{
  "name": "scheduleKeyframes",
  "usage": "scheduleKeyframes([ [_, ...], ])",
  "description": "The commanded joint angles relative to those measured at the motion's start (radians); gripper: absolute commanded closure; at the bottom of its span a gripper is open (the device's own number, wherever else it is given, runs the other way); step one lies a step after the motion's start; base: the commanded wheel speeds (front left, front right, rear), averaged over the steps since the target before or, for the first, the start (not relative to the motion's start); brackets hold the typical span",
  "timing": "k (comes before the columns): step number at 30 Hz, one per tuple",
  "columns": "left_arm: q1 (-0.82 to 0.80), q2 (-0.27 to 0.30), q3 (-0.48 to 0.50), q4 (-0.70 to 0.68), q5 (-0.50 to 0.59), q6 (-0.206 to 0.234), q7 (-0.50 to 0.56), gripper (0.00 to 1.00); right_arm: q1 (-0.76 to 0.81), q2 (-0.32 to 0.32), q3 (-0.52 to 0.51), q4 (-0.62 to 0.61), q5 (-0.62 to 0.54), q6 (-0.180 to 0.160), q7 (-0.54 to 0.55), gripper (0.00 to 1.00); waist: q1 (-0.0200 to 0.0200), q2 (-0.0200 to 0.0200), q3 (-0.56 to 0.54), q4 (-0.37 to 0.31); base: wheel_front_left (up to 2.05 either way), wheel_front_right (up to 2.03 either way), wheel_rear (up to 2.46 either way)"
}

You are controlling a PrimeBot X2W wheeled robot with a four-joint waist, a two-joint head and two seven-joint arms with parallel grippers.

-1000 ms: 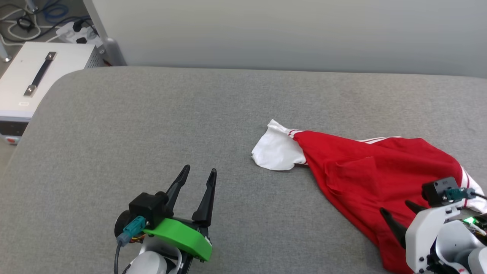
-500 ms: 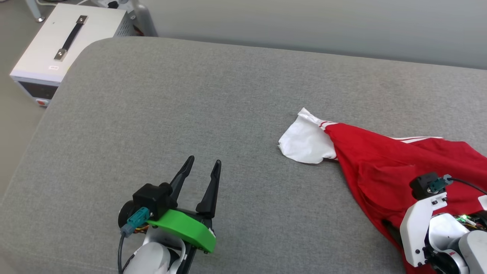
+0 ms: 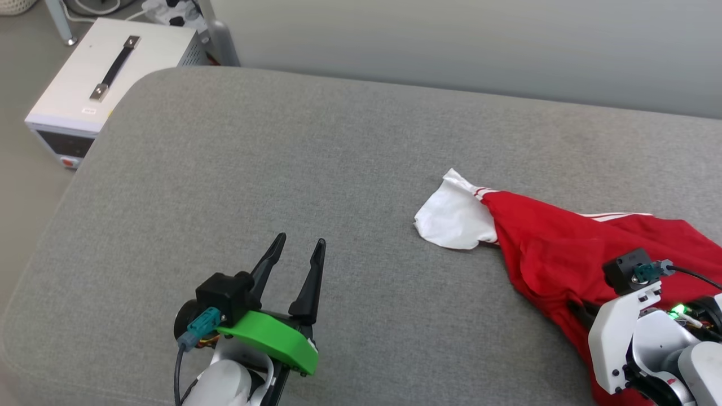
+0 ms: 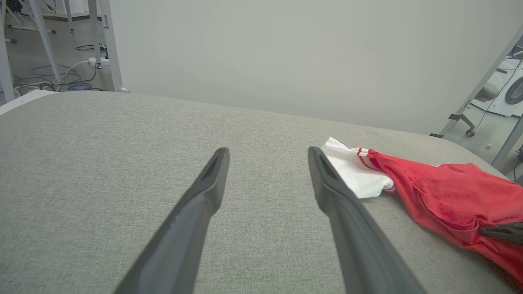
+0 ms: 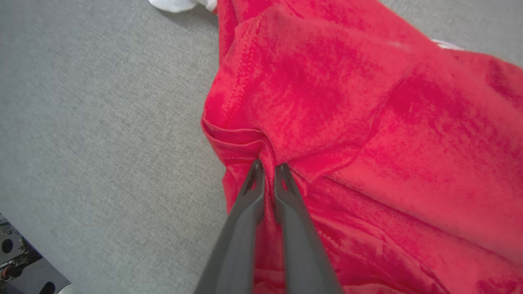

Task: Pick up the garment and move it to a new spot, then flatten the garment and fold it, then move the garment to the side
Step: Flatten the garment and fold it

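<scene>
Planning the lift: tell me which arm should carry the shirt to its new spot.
Right. The right gripper is shut on a fold of the garment; the left gripper is open, apart from it.

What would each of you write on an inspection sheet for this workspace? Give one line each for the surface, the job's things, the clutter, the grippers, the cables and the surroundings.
Surface: grey fabric-covered table, rounded corner at far left.
Job's things: garment, red, crumpled at the robot's right; its white sleeve points toward the middle.
Clutter: nothing seen.
Grippers: left gripper open, apart from the garment; right gripper shut on a red fold of the garment.
Cables: lead hanging from the left wrist camera; loose cables on the floor.
Surroundings: white box with a black handle beside the table; pale wall behind.
</scene>
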Motion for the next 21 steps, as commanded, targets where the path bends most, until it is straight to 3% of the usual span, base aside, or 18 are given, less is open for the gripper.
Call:
scheduleKeyframes([
  [1, 0.012, -0.003, 0.003, 0.000, -0.010, -0.003, -0.006, 0.00, 0.011, -0.011, 0.003, -0.032, -0.005, -0.001, -0.010, 1.00, 0.0000, 0.0000, -0.037, -0.028, 0.00, 0.00, 0.00],
  [11, 0.048, -0.005, 0.008, 0.005, -0.012, -0.003, -0.006, 0.00, -0.012, -0.120, 0.069, -0.307, -0.001, -0.001, 0.017, 1.00, 0.0000, 0.0000, -0.111, -0.058, 0.00, 0.00, 0.00],
  [21, 0.055, -0.008, 0.003, -0.010, -0.015, -0.003, -0.006, 0.00, -0.246, -0.213, 0.170, -0.468, 0.091, -0.001, 0.095, 1.00, 0.0000, 0.0000, -0.089, -0.014, 0.00, 0.00, 0.00],
])
